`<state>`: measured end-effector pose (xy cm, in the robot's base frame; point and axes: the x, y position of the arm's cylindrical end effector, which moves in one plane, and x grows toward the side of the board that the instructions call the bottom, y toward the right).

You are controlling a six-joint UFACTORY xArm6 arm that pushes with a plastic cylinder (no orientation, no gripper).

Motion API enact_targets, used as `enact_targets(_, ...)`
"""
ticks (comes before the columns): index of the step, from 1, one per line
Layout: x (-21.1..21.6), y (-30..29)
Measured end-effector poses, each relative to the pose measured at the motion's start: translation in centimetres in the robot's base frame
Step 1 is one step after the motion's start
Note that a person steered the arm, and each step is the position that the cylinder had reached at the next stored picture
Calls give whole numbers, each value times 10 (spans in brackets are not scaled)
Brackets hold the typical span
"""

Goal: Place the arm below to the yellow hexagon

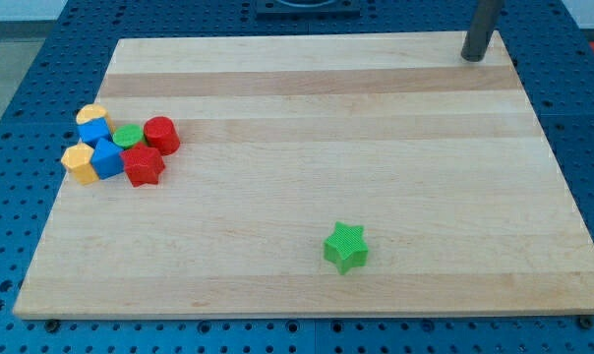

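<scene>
The yellow hexagon (79,162) lies at the view's left edge of the wooden board, at the lower left of a tight cluster. Grouped with it are a blue block (107,157), a red star (144,165), a green cylinder (129,136), a red cylinder (161,134), a second blue block (93,131) and a second yellow block (91,114). My tip (472,56) rests at the view's top right corner of the board, far from the cluster and from the yellow hexagon.
A green star (345,247) sits alone toward the view's bottom, right of centre. The wooden board (317,108) lies on a blue perforated table (12,88) that surrounds it on all sides.
</scene>
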<state>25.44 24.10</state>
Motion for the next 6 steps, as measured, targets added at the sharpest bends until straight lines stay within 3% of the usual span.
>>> enact_targets(1,26,-8)
enact_targets(2,73,-53)
enact_targets(5,221,-203)
enact_targets(6,261,-278)
